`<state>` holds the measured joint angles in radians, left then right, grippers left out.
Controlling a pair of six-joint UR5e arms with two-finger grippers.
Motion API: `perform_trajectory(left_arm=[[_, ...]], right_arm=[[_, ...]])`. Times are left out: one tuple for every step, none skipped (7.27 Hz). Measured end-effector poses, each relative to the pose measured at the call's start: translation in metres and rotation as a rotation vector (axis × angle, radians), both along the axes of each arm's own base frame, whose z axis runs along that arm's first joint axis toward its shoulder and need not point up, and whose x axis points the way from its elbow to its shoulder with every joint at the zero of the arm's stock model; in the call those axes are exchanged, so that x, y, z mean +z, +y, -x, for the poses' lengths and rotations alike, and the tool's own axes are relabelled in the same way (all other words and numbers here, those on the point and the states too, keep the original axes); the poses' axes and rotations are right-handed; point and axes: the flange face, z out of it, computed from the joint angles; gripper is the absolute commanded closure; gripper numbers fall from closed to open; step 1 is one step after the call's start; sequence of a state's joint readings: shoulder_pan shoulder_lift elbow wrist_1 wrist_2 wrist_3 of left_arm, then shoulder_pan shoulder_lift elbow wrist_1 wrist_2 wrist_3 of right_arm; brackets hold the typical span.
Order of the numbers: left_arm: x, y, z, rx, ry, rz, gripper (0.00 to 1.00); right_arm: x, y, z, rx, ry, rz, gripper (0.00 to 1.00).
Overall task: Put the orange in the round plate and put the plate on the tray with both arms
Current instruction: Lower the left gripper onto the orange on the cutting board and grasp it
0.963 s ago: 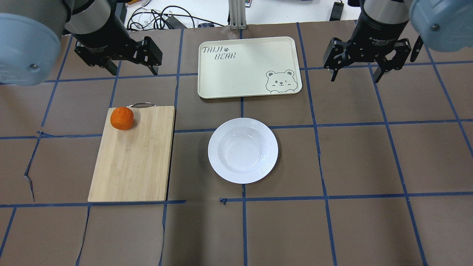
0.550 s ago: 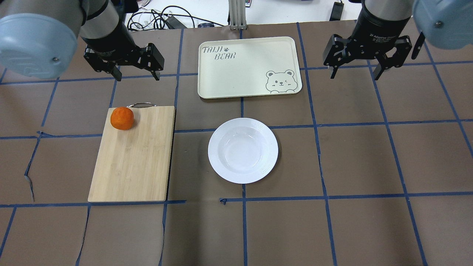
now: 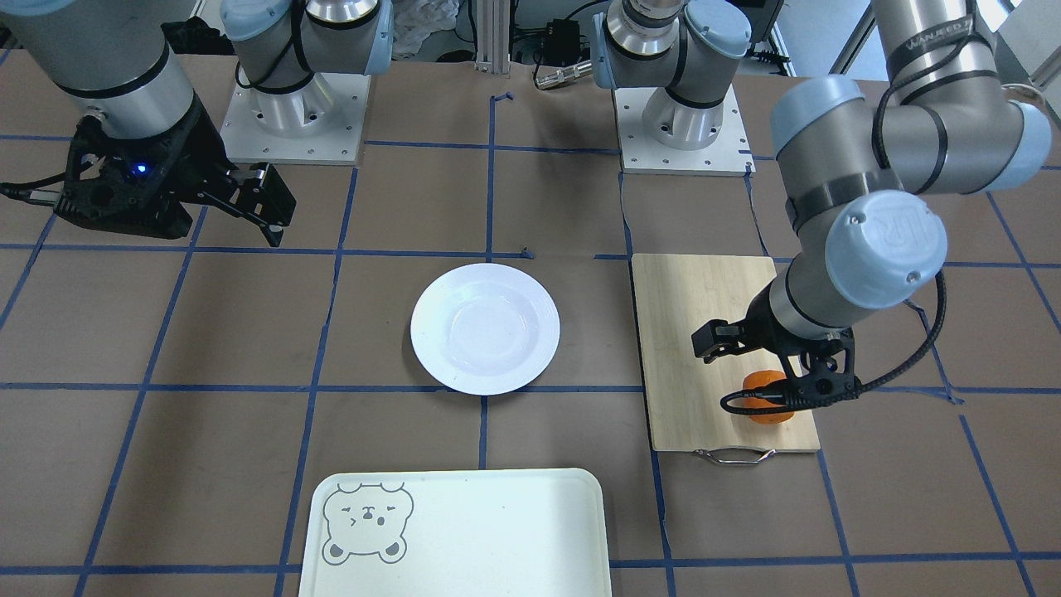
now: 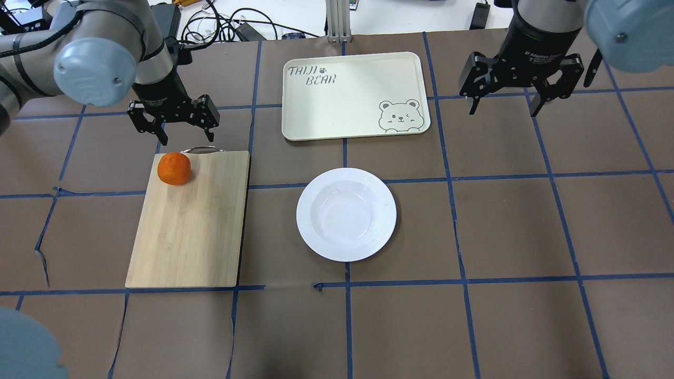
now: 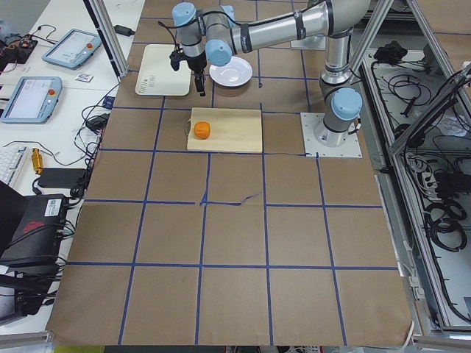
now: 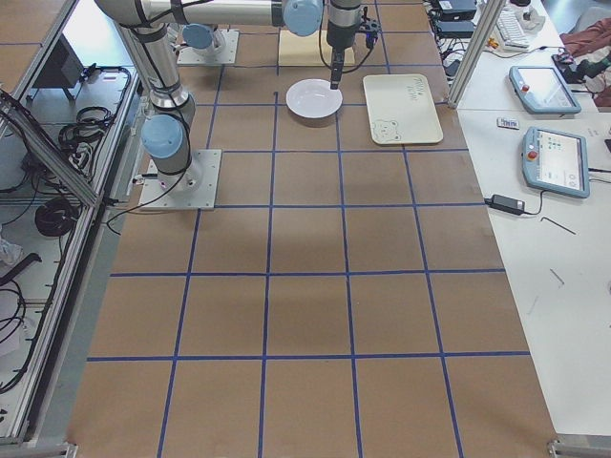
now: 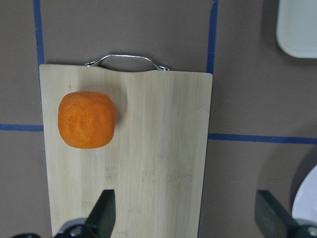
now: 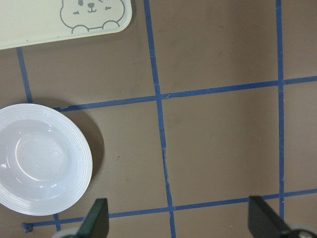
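Since the earlier overhead frames the left gripper (image 4: 187,139) has swung in from the table's far-left part to the handle end of the cutting board (image 4: 189,226), while the right gripper (image 4: 504,111) has barely shifted. The left jaws stand wide apart and hold nothing. In the left wrist view its 2 fingers (image 7: 104,215) frame the board, with the orange (image 7: 86,119) lying ahead of the left-hand finger rather than between them. The right jaws are spread just as wide and are also empty, hanging over bare brown table (image 4: 500,226) to the right of the tray (image 4: 342,105). We can read "Adaptive" in the white print (image 4: 545,57) on the right wrist; the rest of that line is too small. The orange (image 4: 174,168) sits on the board's far-left corner, just beside the metal handle (image 4: 202,149), well apart from the round plate (image 4: 389,216). The plate rests on the table between the board and the right arm, near the tray but not touching it. "TAIJI BEAR" (image 4: 312,75) is lettered in grey in 1 corner of the tray, with a winking bear face (image 4: 399,116) in the opposite corner. Blue tape lines divide the table covering into squares.
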<state>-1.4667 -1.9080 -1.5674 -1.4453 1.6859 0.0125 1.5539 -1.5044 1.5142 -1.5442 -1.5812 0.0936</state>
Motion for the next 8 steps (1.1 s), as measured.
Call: perform_trajectory(left_arm=[[-0.024, -0.001, -0.014, -0.024, -0.027, -0.042, 0.00], [-0.044, -0.004, -0.027, -0.052, -0.058, -0.066, 0.00], [-0.059, -0.009, -0.036, -0.069, -0.079, -0.082, 0.00], [-0.073, -0.014, -0.043, -0.078, -0.095, -0.097, 0.00], [-0.086, -0.019, -0.049, -0.079, -0.100, -0.109, 0.12], [-0.096, -0.022, -0.052, -0.079, -0.101, -0.115, 0.40], [-0.103, -0.026, -0.053, -0.081, -0.101, -0.117, 0.82], [-0.106, -0.029, -0.054, -0.089, -0.099, -0.115, 1.00]], right_arm=[[-0.002, 0.000, 0.000, 0.000, 0.000, -0.005, 0.00], [-0.004, -0.001, 0.000, -0.001, -0.001, -0.010, 0.00], [-0.007, -0.001, 0.000, -0.002, -0.001, -0.015, 0.00], [-0.008, -0.001, 0.000, -0.003, -0.001, -0.018, 0.00], [-0.006, -0.001, 0.000, -0.003, -0.002, -0.013, 0.00], [-0.003, 0.000, 0.000, -0.003, -0.002, -0.004, 0.00], [0.000, 0.000, 0.000, -0.004, -0.002, 0.004, 0.00], [0.003, -0.001, 0.000, -0.004, -0.004, 0.012, 0.00]])
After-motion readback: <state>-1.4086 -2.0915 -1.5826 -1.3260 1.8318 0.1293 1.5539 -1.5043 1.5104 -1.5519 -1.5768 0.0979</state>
